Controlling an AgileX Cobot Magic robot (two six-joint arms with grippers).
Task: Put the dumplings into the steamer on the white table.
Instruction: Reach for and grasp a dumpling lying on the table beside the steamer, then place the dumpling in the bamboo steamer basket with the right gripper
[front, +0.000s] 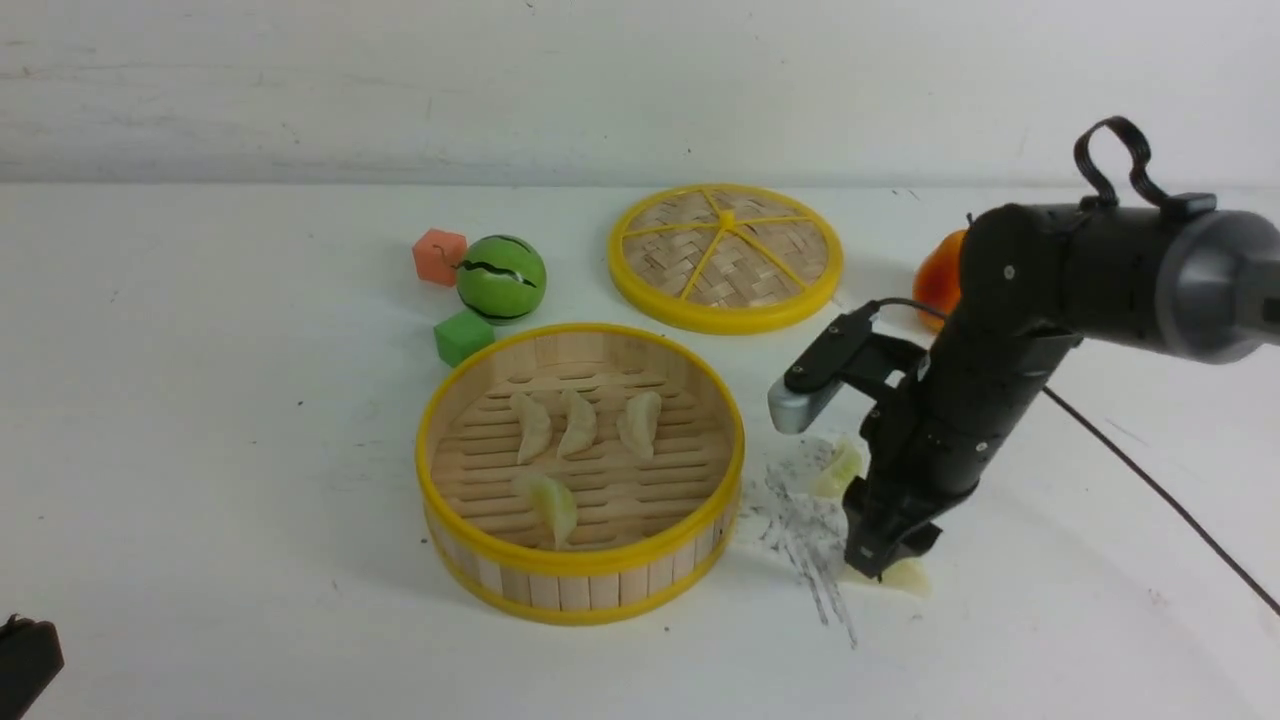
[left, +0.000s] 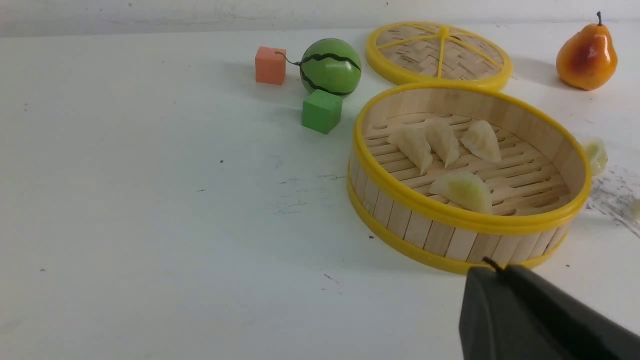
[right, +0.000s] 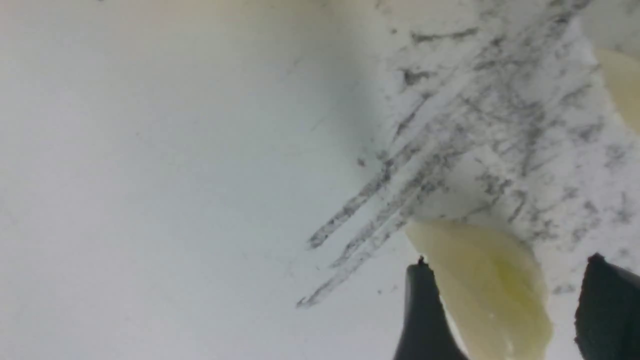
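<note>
- Your left fingers are sitting pressed together at the near left, holding nothing, well apart from the work.
- The steamer is standing mid-surface with four dumplings on its slatted floor. The three cream dumplings are lying in a row toward the far side, long axes running roughly near-to-far. The fourth dumpling, a green one, is lying nearer you.
- Just right of the steamer, beside the scratch marks, the spare dumpling is lying on the surface. Its long axis is slanting from near-left to far-right.
- Your right fingers are standing apart, low over the surface, one on each side of the target dumpling. One is sitting at its edge, the other showing a gap. Nothing is gripped yet.
- That dumpling's long axis is running at a slant through the gap, so the fingers are crossing its narrow width, though not squarely.
- By my reading, you are taking the fifth dumpling. The next move is calling for a gentle squeeze, a lift clear of the yellow rim, then a carry left over the steamer.
</note>
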